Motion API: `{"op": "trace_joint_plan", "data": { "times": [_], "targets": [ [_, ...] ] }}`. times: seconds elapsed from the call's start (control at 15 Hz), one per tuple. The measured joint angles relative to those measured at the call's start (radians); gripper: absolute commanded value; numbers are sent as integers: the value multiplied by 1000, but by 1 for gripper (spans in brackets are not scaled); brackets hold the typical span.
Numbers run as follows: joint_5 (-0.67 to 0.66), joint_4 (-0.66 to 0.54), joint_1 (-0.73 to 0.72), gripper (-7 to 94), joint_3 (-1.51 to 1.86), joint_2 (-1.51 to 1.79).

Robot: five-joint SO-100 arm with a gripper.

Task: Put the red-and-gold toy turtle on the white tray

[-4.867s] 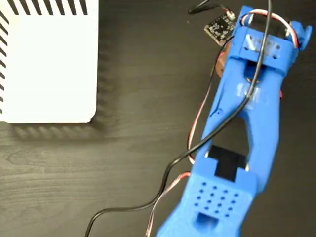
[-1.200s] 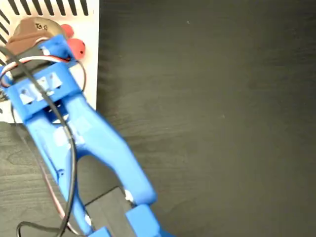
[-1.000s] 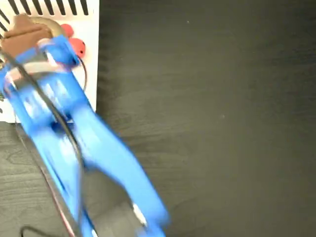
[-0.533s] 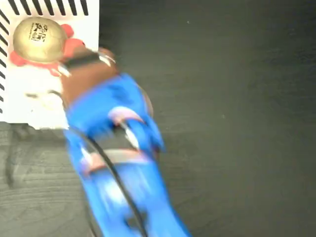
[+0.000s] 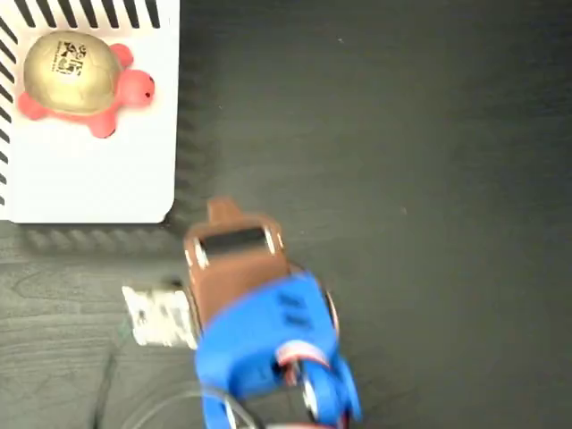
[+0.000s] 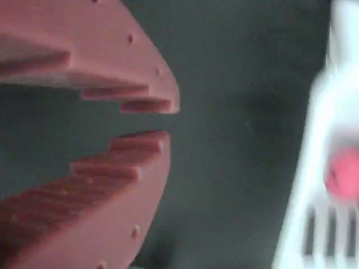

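We see the red-and-gold toy turtle [image 5: 76, 79] lying flat on the white tray [image 5: 98, 183] in the fixed view, shell up, its code sticker [image 5: 69, 58] facing the camera and its head pointing toward the tray's right edge. It sits in the upper part of the tray, close to the black stripes along the top and left edges. The tray lies in the upper left corner of the dark table [image 5: 402, 179].

The gripper [image 5: 220, 212] is off the tray, over the dark table just below and to the right of the tray's lower right corner, well apart from the turtle. Behind its brown fingers comes the blue arm [image 5: 268, 349], which runs out of the bottom edge.

In the wrist view the gripper [image 6: 147, 119] holds nothing: its two stepped reddish fingers [image 6: 84, 53] stand slightly apart, with a narrow gap of dark table between the tips. At the right edge of that view we make out a blurred piece of the tray [image 6: 331, 112] and a red blob of the turtle [image 6: 343, 175].
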Motion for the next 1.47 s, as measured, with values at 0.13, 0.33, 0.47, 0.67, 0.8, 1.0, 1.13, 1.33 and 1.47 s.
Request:
{"op": "trace_joint_plan", "data": {
  "times": [0.13,0.33,0.47,0.67,0.8,1.0,1.13,1.33,1.47],
  "targets": [
    [2,28,18,0,104,106],
    [6,137,23,0,118,268],
    [12,270,28,0,118,347],
    [51,433,21,0,118,416],
    [74,437,37,0,118,428],
    [95,437,71,0,118,428],
    [95,437,71,0,118,428],
    [95,437,71,0,118,428],
    [95,437,71,0,118,428]
  ]
}}
